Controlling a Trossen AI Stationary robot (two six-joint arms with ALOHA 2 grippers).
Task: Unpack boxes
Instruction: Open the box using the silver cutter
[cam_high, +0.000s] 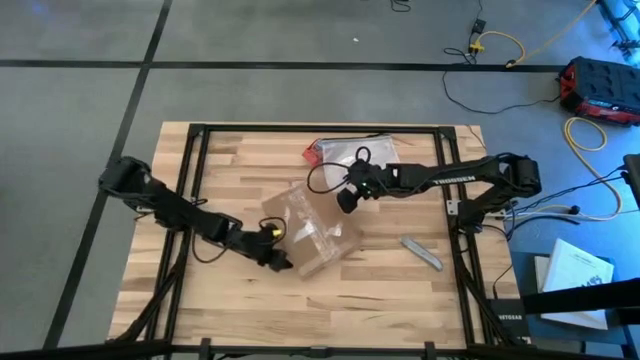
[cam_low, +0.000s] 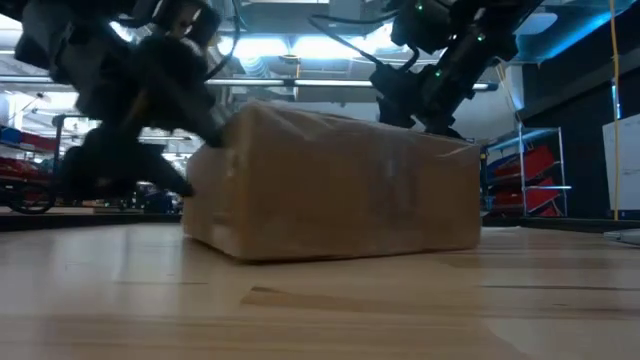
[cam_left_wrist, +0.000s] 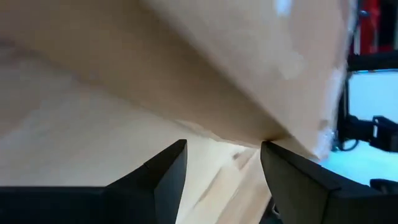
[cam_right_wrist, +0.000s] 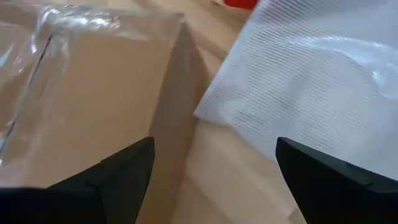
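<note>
The brown cardboard box (cam_high: 310, 235) with shiny clear tape lies flat near the table's middle; it also fills the low view (cam_low: 340, 185). My left gripper (cam_high: 283, 263) is open at the box's near left corner, and the box's side (cam_left_wrist: 186, 62) looms just past its fingers (cam_left_wrist: 224, 146). My right gripper (cam_high: 345, 203) hovers open above the box's far right corner (cam_right_wrist: 93, 93), with the edge of a clear plastic bag (cam_right_wrist: 311, 81) beside it. It touches nothing. My left gripper comes at the box slanting down from the table's far left. One fingertip (cam_left_wrist: 267, 149) stands right at the box's bottom edge (cam_left_wrist: 249, 134), but I cannot tell whether it touches. Nothing is between the fingers.
The clear plastic bag (cam_high: 360, 150) lies at the table's far side behind the box, with a small red object (cam_high: 312, 152) at its left end. A grey oblong piece (cam_high: 422, 252) lies to the box's right. Bare wood shows along the table's near edge.
</note>
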